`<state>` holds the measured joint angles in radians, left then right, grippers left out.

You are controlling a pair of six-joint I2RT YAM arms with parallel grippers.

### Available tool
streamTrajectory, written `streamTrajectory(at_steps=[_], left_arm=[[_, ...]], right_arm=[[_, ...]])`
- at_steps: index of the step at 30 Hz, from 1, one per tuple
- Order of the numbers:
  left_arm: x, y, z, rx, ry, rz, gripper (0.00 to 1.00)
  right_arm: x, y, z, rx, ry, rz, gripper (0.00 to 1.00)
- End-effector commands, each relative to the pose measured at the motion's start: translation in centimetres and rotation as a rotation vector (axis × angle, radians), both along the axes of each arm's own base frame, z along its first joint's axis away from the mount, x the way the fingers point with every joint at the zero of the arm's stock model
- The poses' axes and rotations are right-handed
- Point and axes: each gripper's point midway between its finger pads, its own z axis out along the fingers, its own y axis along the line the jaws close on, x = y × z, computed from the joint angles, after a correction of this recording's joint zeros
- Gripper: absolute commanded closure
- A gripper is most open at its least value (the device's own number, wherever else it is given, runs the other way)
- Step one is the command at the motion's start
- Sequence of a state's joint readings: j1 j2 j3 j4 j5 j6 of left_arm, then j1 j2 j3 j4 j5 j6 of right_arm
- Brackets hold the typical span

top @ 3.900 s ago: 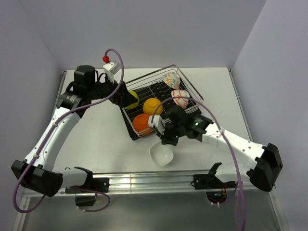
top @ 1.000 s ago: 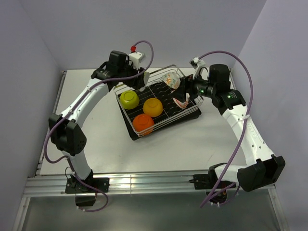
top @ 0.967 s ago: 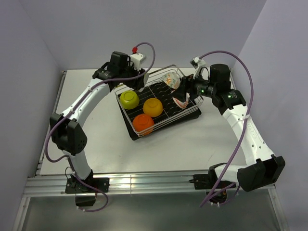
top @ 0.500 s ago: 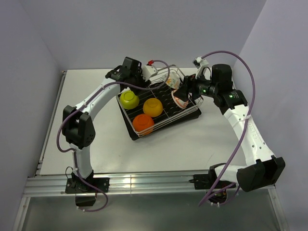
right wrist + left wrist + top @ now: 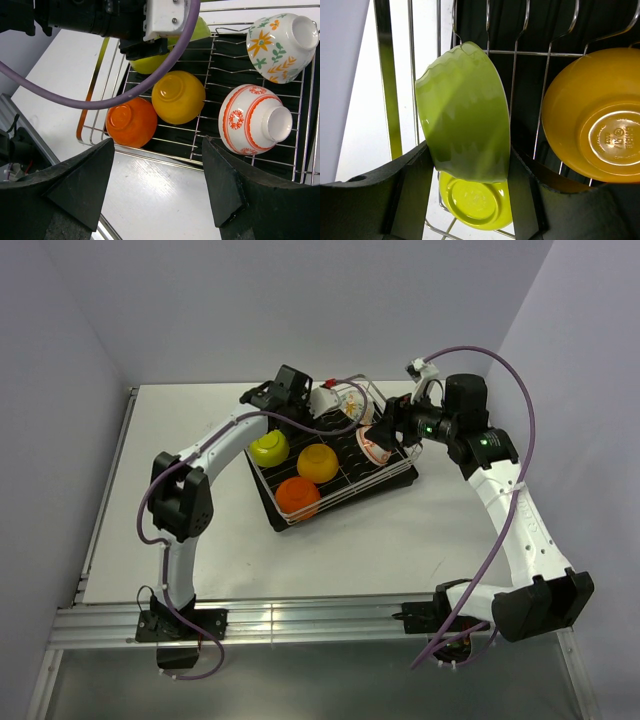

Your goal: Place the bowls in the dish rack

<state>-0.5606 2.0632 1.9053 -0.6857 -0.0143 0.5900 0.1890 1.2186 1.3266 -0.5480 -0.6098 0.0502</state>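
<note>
Left gripper (image 5: 467,170): fingers clamped on green bowl (image 5: 462,130), tilted on edge, above upturned lime bowl (image 5: 475,205) at dish rack (image 5: 220,75) 11 o'clock edge. Right gripper (image 5: 159,142): fingers apart, empty, above rack. Orange bowl (image 5: 131,121) at 8 o'clock of yellow bowl (image 5: 178,96).

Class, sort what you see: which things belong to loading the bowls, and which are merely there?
Job: dish rack; green bowl in the left gripper; in the rack, lime bowl, yellow bowl, orange bowl, red-and-white bowl, leaf-print bowl.
Merely there: table; purple cable.
</note>
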Motion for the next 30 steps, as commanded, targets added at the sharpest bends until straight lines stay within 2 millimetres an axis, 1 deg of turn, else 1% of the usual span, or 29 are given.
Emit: streamTrajectory(at_steps=[1,5,10,14,19,23,30], left_arm=[[1.5,0.1,2.2,0.019,-0.097,0.015,0.94],[1.8,-0.1,2.2,0.039,-0.116,0.014,0.94],[2.1,-0.3,1.3,0.078,-0.122,-0.006,0.94],[2.3,-0.3,1.1,0.102,-0.146,-0.011,0.94],[2.6,-0.5,1.1,0.125,-0.172,-0.011,0.94],[2.5,-0.8,0.8,0.159,-0.19,-0.02,0.92],[2.3,-0.8,-0.4,0.192,-0.182,-0.032,0.9]], right_arm=[[-0.3,-0.5,0.8,-0.004,-0.037,-0.003,0.23],[-0.4,-0.6,0.2,-0.006,-0.025,0.001,0.23],[-0.3,-0.8,0.0,-0.009,-0.022,0.0,0.23],[-0.3,-1.0,-0.2,-0.01,-0.017,-0.002,0.23],[-0.2,-1.0,-0.5,-0.008,-0.008,-0.001,0.23],[-0.2,-1.1,-0.7,-0.005,0.001,0.003,0.23],[-0.2,-1.3,-0.9,-0.009,0.002,0.002,0.23]])
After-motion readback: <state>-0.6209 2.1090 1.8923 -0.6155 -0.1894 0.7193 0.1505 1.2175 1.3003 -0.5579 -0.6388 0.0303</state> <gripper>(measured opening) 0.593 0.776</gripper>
